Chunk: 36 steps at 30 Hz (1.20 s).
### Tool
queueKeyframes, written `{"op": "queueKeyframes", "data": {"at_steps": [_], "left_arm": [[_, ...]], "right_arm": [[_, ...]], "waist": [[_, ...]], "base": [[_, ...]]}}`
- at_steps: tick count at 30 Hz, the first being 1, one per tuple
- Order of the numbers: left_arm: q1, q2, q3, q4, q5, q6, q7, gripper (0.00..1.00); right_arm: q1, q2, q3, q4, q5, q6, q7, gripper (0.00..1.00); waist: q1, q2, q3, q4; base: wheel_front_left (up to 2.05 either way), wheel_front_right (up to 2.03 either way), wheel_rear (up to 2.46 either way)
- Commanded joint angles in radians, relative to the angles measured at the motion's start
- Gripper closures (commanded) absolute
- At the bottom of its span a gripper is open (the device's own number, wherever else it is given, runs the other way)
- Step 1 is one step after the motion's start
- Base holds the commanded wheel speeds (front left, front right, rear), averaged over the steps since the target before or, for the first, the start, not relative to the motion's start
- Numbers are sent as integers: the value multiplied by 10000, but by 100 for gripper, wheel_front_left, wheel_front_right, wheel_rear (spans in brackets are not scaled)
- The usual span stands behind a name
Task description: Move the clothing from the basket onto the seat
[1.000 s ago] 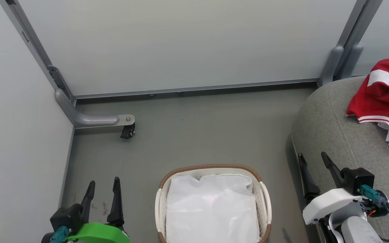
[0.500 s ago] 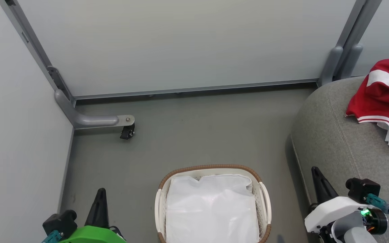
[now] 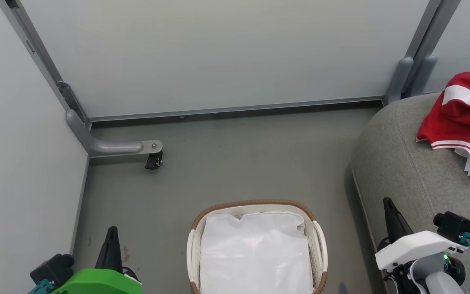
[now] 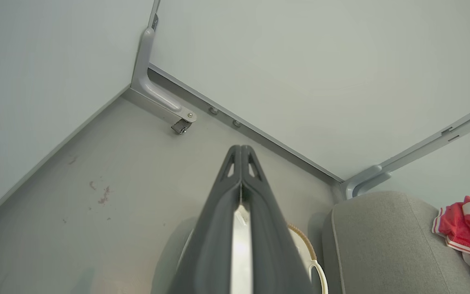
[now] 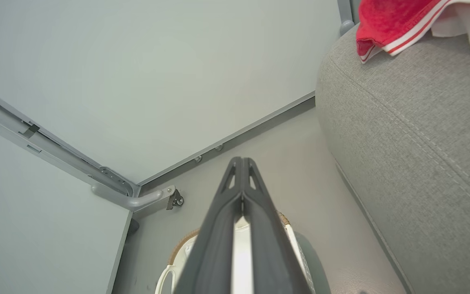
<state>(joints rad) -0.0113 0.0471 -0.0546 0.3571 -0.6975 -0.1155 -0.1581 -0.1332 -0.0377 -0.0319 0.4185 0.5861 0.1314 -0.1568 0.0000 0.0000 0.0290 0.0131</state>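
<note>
The red clothing (image 3: 463, 122) with white bands lies on the grey seat (image 3: 402, 163) at the right, also seen as clothing (image 4: 467, 228) and clothing (image 5: 398, 16). The white basket (image 3: 318, 245) with a brown rim stands on the floor at bottom centre and holds a plain white sheet (image 3: 255, 253). My left gripper (image 3: 112, 230) is shut and empty at the lower left, beside the basket. My right gripper (image 3: 388, 202) is shut and empty at the lower right, in front of the seat's edge. Both wrist views show the fingers pressed together, left gripper (image 4: 241, 149), right gripper (image 5: 242, 160).
Pale partition walls close the space at the left and back. A grey metal foot with a black caster (image 3: 153, 159) stands on the grey floor (image 3: 239, 163) at the back left. Another grey post (image 3: 406, 77) stands beside the seat.
Both grippers went from open to shut, with nothing in them. Both have drawn back toward the bottom of the head view; the right one has shifted slightly right.
</note>
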Motion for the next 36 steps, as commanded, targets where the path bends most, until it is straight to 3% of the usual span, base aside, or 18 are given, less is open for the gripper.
{"op": "queueKeyframes", "data": {"at_steps": [1, 36], "left_arm": [[-323, 31, 119, -203, -402, -44, 85, 100], [-657, 49, 832, -633, -4353, -98, 1280, 100]], "right_arm": [[-38, -60, -69, -240, 435, -3, 106, 100], [98, -104, -417, -944, 4875, -6, 1294, 100]], "waist": [[0, 0, -4, -2], [0, 0, -92, -46]], "base": [[0, 0, 0], [0, 0, 0]]}}
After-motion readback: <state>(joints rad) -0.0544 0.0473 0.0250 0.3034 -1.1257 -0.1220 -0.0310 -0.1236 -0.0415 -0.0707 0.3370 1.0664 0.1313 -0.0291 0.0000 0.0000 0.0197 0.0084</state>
